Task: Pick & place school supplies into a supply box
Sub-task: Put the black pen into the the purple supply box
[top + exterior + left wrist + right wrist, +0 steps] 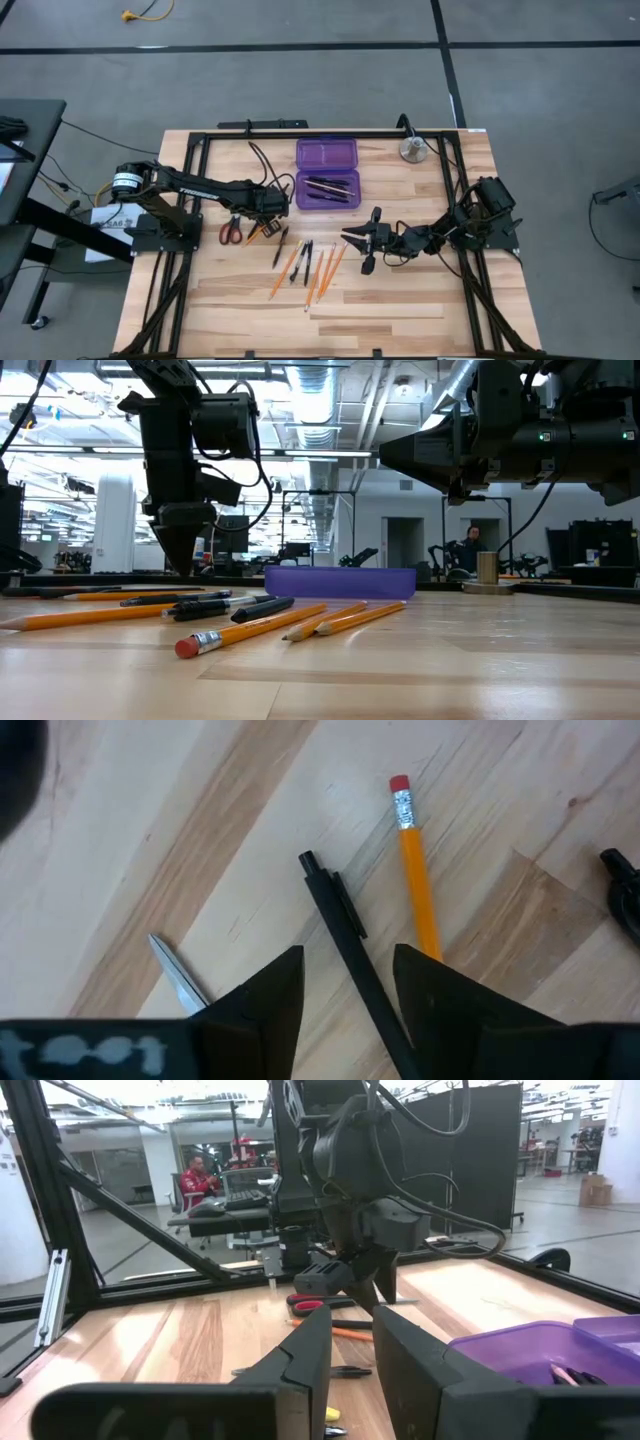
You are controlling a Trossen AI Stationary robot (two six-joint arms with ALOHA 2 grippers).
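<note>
The purple supply box [326, 170] lies open near the table's far edge; its near half [327, 188] holds dark pens. Orange pencils [320, 268] and black pens [305, 262] lie loose on the wood near the table's middle. My left gripper [348, 990] points down, open, one finger on either side of a black pen [340, 925]. An orange pencil [418, 880] lies beside that pen. The red-handled scissors [231, 232] lie just to the left, their blade tip [172, 970] in view. My right gripper [358, 240] hovers open and level above the pencils' right side.
A round silver metal object [412, 150] stands right of the box at the far edge. Black frame rails [190, 190] run along the table's left, right and far sides. Bare wood [380, 310] stretches toward the near edge. People sit in the room beyond.
</note>
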